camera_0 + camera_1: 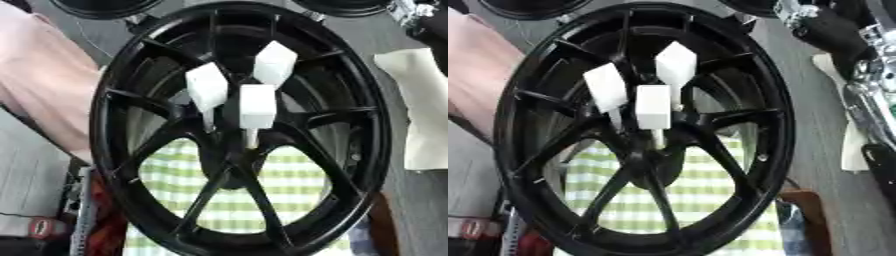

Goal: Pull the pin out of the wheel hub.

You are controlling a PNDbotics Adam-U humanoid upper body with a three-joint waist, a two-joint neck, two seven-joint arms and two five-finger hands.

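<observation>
At the right edge of the right eye view, the right arm (859, 65) comes down in black and silver; whether its fingers are spread or curled cannot be told. The left hand does not show. In the middle lies the black wheel (131, 150), face up. Three white-headed pins (257, 106) stick in its hub, close together. Green checked cloth (236, 200) shows between the spokes.

1 black wheel hub (350, 150), 3 white block-headed pins (258, 106) in its centre.
</observation>
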